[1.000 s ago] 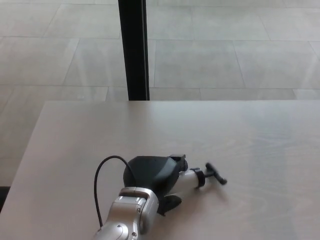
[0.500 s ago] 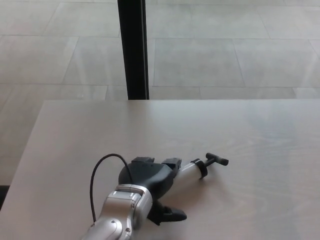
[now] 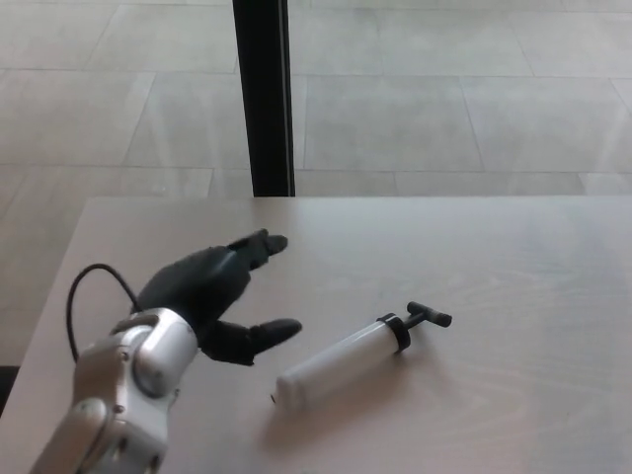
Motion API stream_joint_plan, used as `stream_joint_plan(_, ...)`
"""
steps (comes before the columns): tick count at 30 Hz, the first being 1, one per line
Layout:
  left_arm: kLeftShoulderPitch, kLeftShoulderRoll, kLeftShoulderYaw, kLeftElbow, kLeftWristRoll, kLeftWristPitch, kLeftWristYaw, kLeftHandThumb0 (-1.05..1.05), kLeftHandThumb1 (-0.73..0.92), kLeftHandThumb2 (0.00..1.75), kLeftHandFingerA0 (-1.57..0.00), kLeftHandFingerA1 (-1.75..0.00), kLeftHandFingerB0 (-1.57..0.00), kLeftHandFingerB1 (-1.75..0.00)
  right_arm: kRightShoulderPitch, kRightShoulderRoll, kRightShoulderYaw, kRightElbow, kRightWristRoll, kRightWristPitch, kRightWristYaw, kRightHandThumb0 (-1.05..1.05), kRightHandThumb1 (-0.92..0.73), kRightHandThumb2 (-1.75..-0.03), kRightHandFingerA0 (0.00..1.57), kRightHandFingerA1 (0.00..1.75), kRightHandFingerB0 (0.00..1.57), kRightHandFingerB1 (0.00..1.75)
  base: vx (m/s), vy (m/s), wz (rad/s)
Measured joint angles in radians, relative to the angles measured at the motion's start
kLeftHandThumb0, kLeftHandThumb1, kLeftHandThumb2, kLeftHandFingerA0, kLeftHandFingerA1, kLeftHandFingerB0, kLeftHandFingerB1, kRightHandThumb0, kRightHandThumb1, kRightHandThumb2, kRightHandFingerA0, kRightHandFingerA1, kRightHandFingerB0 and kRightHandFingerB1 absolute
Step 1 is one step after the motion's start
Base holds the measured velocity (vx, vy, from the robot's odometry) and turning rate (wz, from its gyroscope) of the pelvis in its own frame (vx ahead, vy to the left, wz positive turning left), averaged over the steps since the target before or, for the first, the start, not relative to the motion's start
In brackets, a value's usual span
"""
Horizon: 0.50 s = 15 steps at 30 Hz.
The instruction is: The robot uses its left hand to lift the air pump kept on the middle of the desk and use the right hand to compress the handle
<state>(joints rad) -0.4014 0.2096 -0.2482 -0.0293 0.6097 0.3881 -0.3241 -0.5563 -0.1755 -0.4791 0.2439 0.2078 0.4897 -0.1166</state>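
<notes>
The air pump (image 3: 348, 359), a white cylinder with a black T-handle (image 3: 429, 315) at its right end, lies on its side on the pale wooden desk (image 3: 494, 267). My left hand (image 3: 212, 289) hovers to the pump's left, raised off it and open, fingers spread and holding nothing. Its thumb tip ends a short way from the cylinder's left end. My silver left forearm (image 3: 123, 395) comes in from the lower left with a black cable looped beside it. The right hand does not show.
A black vertical post (image 3: 263, 99) stands behind the desk's far edge. Grey floor tiles (image 3: 444, 99) lie beyond. The desk's left edge runs close to my forearm.
My left hand has let go of the pump and moved up and left, opening its fingers. The pump now lies free on the desk, its handle where it was half a second ago.
</notes>
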Motion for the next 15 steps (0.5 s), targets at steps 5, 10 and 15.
stream_joint_plan(5,0.034,0.033,0.161,-0.014,-0.071,-0.004,-0.016,-0.64,0.84,0.65,-0.15,-0.40,-0.19,-0.31,0.044,-0.041,-0.035,0.000,0.006,0.000,0.017,-0.84,-0.92,-0.72,0.19,0.57,0.26,0.37,0.00,0.000,0.00)
stream_joint_plan(10,0.104,0.068,0.324,-0.012,-0.134,-0.004,-0.030,-0.62,0.82,0.64,-0.21,-0.45,-0.25,-0.34,0.094,-0.102,-0.082,0.004,0.015,0.000,0.035,-0.93,-0.79,-0.84,0.35,0.60,0.35,0.41,0.00,0.000,0.00)
stream_joint_plan(15,0.197,0.095,0.476,0.018,-0.186,-0.005,-0.040,-0.67,0.81,0.64,-0.21,-0.45,-0.22,-0.34,0.158,-0.165,-0.137,0.019,0.020,-0.002,0.048,-0.88,-0.90,-0.67,0.45,0.70,0.49,0.38,0.00,0.000,0.00)
